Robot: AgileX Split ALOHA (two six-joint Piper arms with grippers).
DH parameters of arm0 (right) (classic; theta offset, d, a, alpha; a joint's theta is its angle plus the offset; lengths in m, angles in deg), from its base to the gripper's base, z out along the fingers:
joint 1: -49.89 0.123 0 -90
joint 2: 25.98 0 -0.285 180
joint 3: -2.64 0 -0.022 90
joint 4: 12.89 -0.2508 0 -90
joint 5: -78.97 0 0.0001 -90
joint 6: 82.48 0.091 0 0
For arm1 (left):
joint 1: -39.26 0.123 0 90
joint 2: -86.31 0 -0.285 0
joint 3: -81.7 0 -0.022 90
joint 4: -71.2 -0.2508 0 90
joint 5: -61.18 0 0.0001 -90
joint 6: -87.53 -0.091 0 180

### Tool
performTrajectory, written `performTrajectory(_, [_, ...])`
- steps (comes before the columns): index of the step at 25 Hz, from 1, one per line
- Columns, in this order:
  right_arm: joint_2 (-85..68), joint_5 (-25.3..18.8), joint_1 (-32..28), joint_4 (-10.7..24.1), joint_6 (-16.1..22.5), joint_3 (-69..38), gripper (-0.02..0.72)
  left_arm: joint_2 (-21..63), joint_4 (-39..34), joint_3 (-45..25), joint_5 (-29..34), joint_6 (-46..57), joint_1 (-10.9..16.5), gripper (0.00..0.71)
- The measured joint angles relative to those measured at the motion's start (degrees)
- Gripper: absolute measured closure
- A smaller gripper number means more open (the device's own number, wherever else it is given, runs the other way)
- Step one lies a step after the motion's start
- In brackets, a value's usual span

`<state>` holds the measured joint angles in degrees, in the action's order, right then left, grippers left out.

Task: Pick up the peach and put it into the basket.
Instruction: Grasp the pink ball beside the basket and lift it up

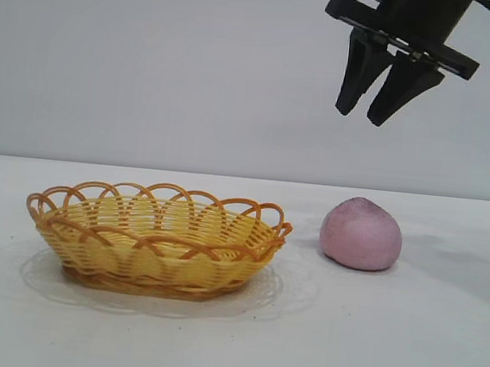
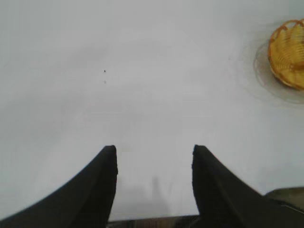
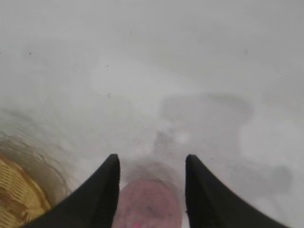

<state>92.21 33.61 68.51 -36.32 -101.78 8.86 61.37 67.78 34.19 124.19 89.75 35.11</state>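
Note:
The pale pink-purple peach sits on the white table to the right of the yellow wicker basket with an orange looped rim. My right gripper hangs open and empty well above the peach. In the right wrist view the peach shows below, between the open fingers, with the gripper midpoint over the table just beyond it, and the basket's edge is off to one side. My left gripper is open and empty over bare table, with the basket far off.
The white table runs flat around both things, against a plain grey wall. A faint shadow of the right gripper lies on the table beyond the peach.

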Motion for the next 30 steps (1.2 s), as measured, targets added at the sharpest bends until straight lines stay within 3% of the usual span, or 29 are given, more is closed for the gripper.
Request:
performTrajectory(10, [0.0,-7.2,0.0,-0.1,-0.5,0.0,0.449,17.5,2.3,-1.3,0.9,0.7,0.0,0.399])
performTrajectory(16, [1.6,-14.7,0.0,0.7,0.2,0.1,0.449,18.2,2.0,-1.6,1.1,0.6,0.0,0.399])
performTrajectory(23, [9.5,-13.0,0.2,1.5,0.6,0.1,0.449,18.2,1.6,-1.6,1.1,0.6,0.0,0.399])
performTrajectory(26, [12.4,-10.8,1.1,1.5,0.2,0.3,0.614,18.2,1.4,-1.6,1.1,0.6,0.0,0.399])
performTrajectory(28, [11.5,-9.6,1.8,1.5,-0.1,0.5,0.648,18.2,1.4,-1.6,1.1,0.6,0.0,0.399])
performTrajectory(29, [10.2,-9.3,2.7,1.5,-0.2,0.5,0.703,18.3,1.4,-1.6,1.1,0.6,0.0,0.399])
performTrajectory(30, [8.7,-9.3,3.5,1.7,-0.6,0.5,0.703,18.3,1.4,-1.6,1.1,0.6,0.0,0.399])
